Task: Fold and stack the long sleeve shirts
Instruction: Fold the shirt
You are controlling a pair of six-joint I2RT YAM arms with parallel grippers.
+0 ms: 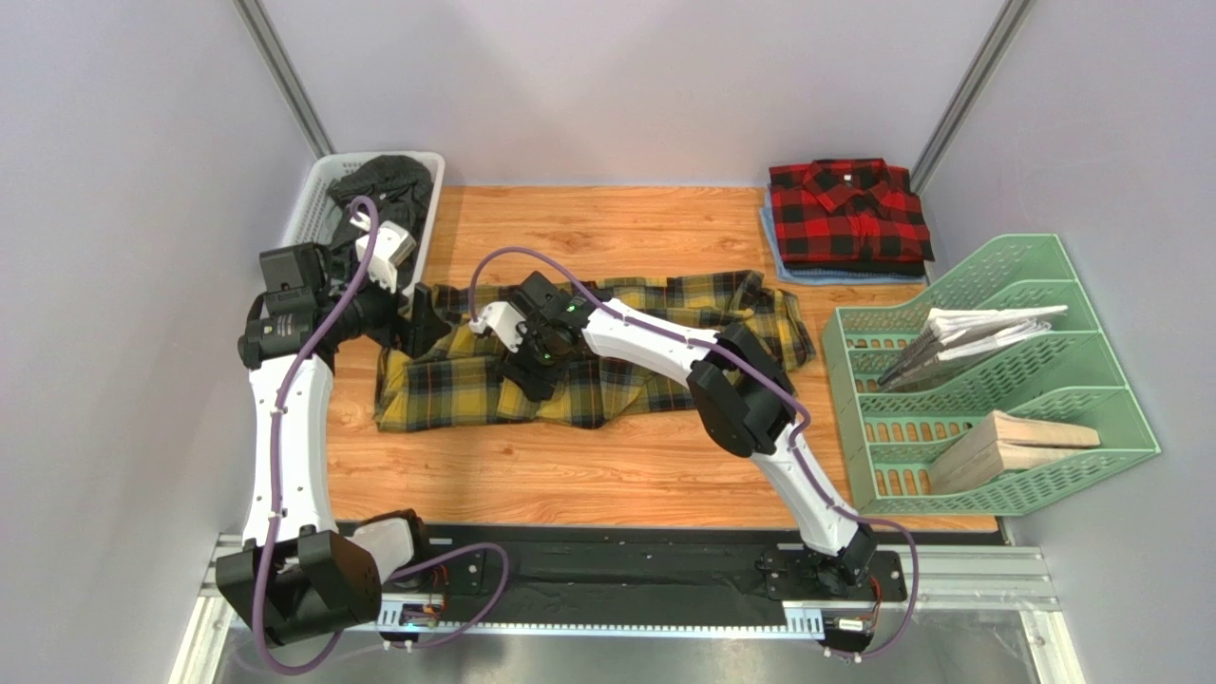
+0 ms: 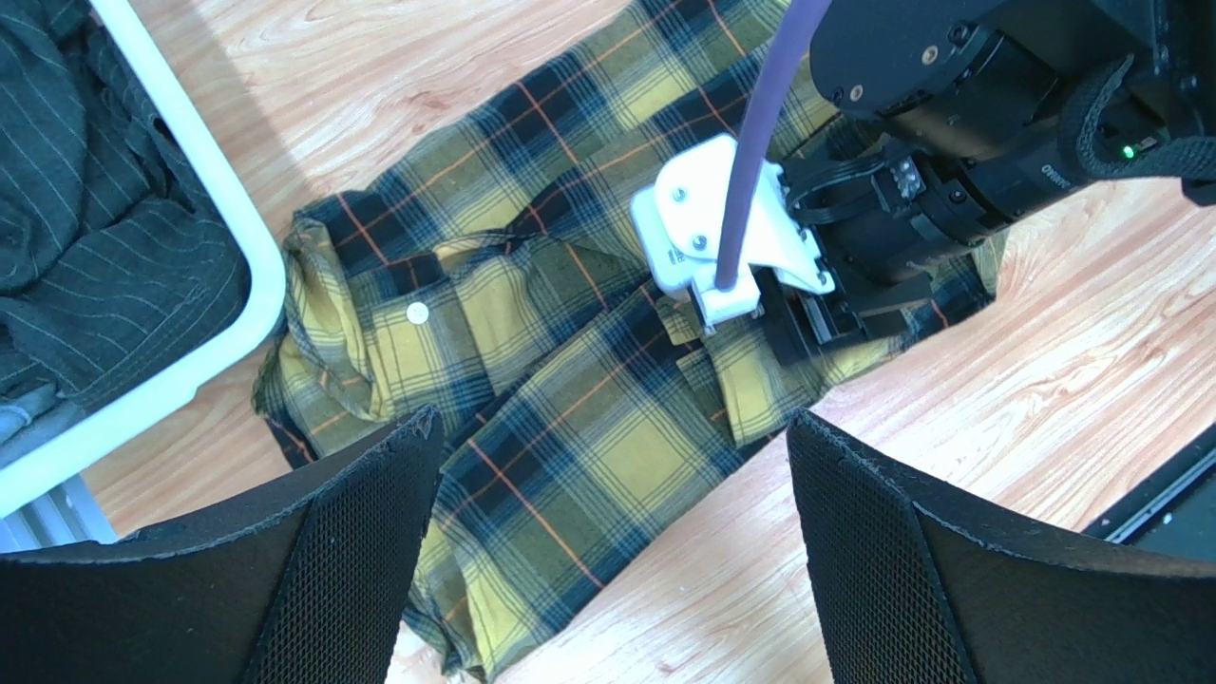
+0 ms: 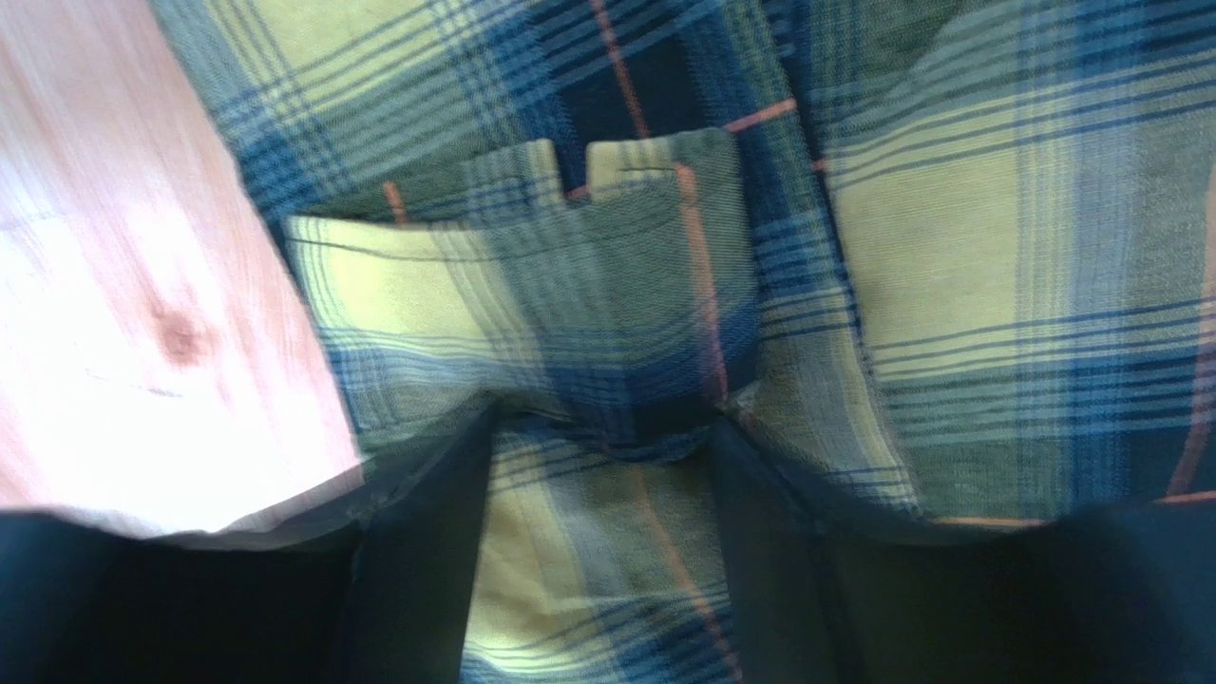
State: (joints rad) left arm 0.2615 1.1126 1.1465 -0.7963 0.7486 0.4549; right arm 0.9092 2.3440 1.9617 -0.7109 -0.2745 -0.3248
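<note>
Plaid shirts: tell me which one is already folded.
The red-and-black shirt, a neat rectangle at the far right corner of the table. The yellow shirt lies spread and rumpled mid-table beneath the right gripper.

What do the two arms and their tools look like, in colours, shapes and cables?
The left arm and the right arm have white tube-like links and bulky black joints. A purple cable runs along each. The left tool has broad black fingers with a mesh-like texture. The right tool is black with a white bracket, and a small green light shows on its wrist.
</note>
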